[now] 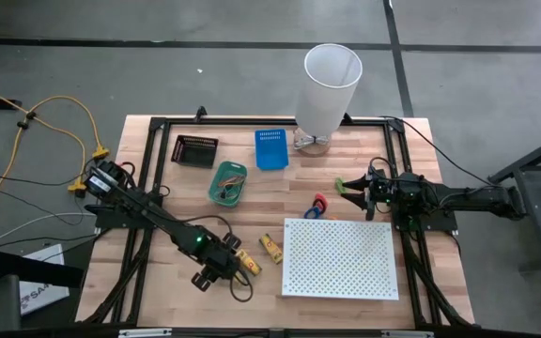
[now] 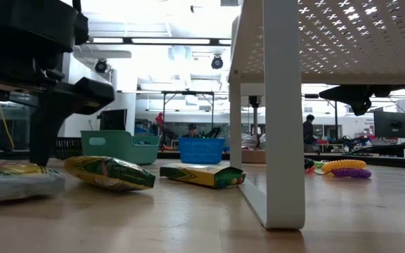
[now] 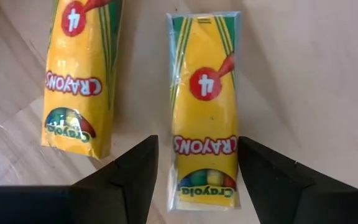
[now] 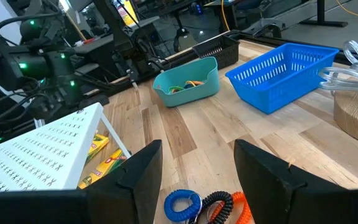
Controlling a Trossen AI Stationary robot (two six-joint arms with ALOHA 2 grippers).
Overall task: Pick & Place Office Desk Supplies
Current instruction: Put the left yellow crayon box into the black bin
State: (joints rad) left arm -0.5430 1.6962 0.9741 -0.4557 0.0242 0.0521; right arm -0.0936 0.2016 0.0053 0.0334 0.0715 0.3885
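Three yellow crayon packs lie flat on the table's near left. One pack [image 3: 204, 106] lies between the open fingers of my left gripper [image 3: 197, 180], which point down over its end, one on each side, without plainly touching it. A second pack [image 3: 79, 68] lies beside it. The third pack [image 1: 270, 248] lies by the white board. My right gripper [image 4: 197, 168] is open and empty, hovering at the right over blue, black and orange coiled loops [image 4: 182, 204].
A white perforated board [image 1: 339, 258] stands on legs at the near right. At the back are a teal bin [image 1: 228, 183] holding bands, a blue basket [image 1: 270, 148], a black tray [image 1: 195, 150] and a tall white bin [image 1: 327, 89]. People show in the room beyond the table.
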